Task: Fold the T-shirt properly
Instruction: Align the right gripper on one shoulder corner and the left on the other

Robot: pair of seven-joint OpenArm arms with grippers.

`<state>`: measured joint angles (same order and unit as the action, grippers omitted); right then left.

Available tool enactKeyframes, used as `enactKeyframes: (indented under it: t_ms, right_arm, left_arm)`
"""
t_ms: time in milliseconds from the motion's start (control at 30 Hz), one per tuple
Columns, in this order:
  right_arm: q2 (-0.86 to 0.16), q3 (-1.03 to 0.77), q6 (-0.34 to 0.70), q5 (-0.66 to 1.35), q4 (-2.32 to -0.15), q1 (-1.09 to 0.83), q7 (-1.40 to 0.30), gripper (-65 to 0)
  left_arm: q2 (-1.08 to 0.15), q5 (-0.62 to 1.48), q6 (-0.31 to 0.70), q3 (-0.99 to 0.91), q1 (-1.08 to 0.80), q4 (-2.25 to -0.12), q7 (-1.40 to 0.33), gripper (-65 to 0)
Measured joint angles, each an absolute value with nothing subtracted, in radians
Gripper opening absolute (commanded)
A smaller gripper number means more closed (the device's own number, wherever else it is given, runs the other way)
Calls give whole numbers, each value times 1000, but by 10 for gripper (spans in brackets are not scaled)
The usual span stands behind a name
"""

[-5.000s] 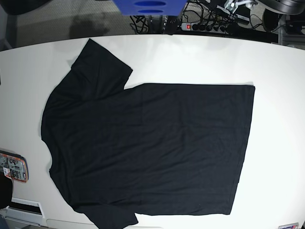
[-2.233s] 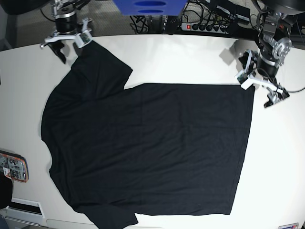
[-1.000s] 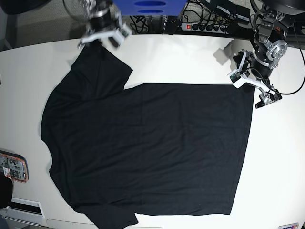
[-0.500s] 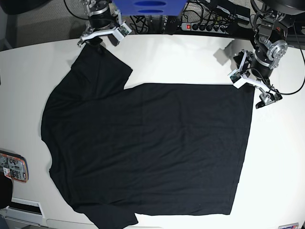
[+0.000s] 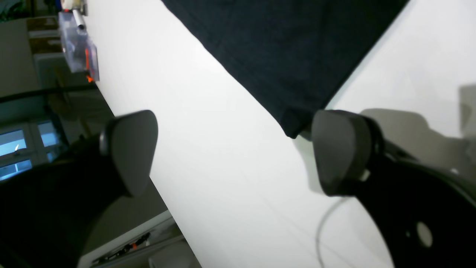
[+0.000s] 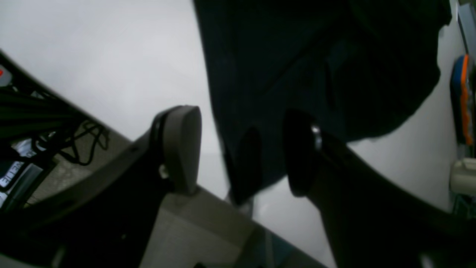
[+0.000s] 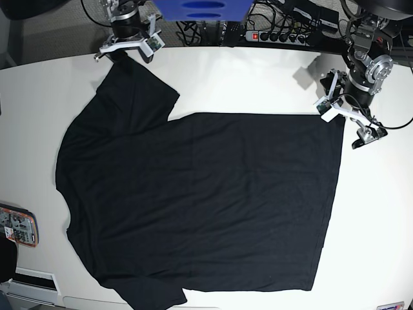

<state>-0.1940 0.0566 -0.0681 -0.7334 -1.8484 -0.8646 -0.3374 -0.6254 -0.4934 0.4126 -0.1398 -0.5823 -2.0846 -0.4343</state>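
The black T-shirt [image 7: 193,200] lies spread flat on the white table [image 7: 258,81], sleeves to the left and hem to the right. My left gripper [image 7: 344,123] stands wide open at the hem's far right corner. In the left wrist view that corner of the T-shirt [image 5: 293,124] sits just inside the right fingertip [image 5: 340,149] of the left gripper [image 5: 236,149]. My right gripper [image 7: 127,51] is open over the tip of the far sleeve. In the right wrist view the sleeve of the T-shirt [image 6: 297,67] reaches into the gap of the right gripper [image 6: 241,152].
An orange-cased device [image 7: 16,226] lies at the table's left edge, and shows again as the orange-cased device [image 6: 461,100]. A power strip with cables [image 7: 271,35] and a blue object [image 7: 200,10] sit beyond the far edge. A clear box [image 5: 78,48] is on the table's edge.
Both arms came into view and moved over the shirt. Over the last second the right gripper slid left along the far sleeve tip; the left gripper shifted slightly right at the hem corner.
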Motion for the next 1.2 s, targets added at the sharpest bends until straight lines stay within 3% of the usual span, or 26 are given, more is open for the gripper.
enactKeyframes:
  t_ms: [433, 633, 833, 1000, 1200]
  right_arm:
    - [-199, 21, -146, -757, -1757, -860, -242, -305]
    - [-200, 24, -122, -762, -1738, -732, -321, -311]
    - [-203, 57, -125, -770, -1739, -734, -389, -460]
    - [-235, 86, -108, -769, -1739, -741, -404, -650]
    - [-233, 86, -76, -759, -1787, -749, -459, -650]
  left_arm:
    - [-626, -494, 412, -141, -606, -2085, -434, 0]
    - [-626, -495, 411, -141, -604, -2085, -434, 0]
    - [-626, -494, 412, -143, -620, -2085, -434, 0]
    - [-626, -495, 412, -143, -626, -2085, -434, 0]
    - [-626, -495, 413, -145, -626, -2085, -434, 0]
